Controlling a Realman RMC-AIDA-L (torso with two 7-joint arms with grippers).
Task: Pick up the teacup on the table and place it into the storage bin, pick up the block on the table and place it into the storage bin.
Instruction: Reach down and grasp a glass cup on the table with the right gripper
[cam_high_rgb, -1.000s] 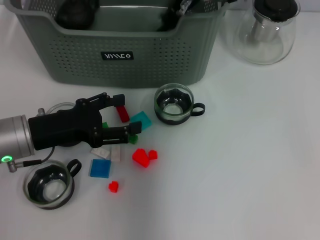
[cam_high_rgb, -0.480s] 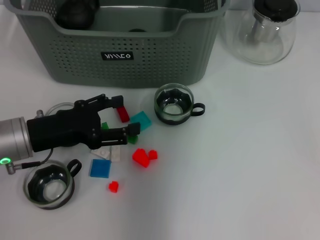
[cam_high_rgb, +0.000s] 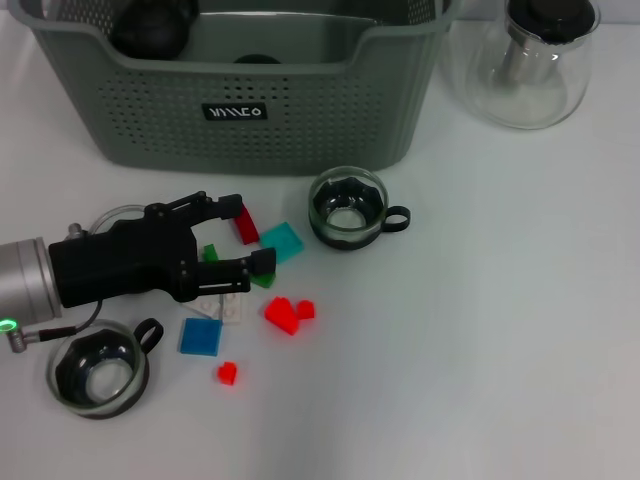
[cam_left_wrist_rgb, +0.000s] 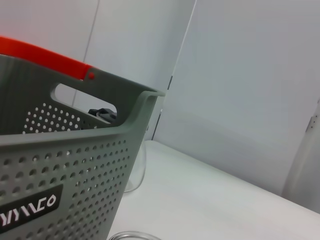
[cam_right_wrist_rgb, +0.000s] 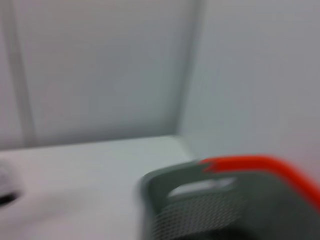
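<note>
Left pincer (cam_high_rgb: 247, 237) low over the tabletop (cam_high_rgb: 500, 330), in front of the storage bin (cam_high_rgb: 240, 95), black fingers (cam_high_rgb: 222, 207) spread apart with nothing between them. Dark red block (cam_high_rgb: 245, 226) just beside the upper fingertip; teal block (cam_high_rgb: 281, 240) next to it on the side toward the teacup (cam_high_rgb: 347, 208). Green blocks (cam_high_rgb: 262, 280) partly hidden under the lower finger. White brick (cam_high_rgb: 222, 306) below the pincer, farther from the storage bin; blue flat block (cam_high_rgb: 201, 336) beyond that. Pair of red blocks (cam_high_rgb: 288, 312) near the white brick, small red cube (cam_high_rgb: 227, 373) farther still from the storage bin.

Teacup upright on the tabletop just in front of the storage bin's right front corner, handle pointing away from the pincer. Second teacup (cam_high_rgb: 98, 370) far from the storage bin, close under the left arm's silver wrist. Dark rounded items inside the storage bin at its back. Clear glass teapot (cam_high_rgb: 527, 60) standing beside the storage bin on its right.

Right pincer out of sight; cannot tell its state.
</note>
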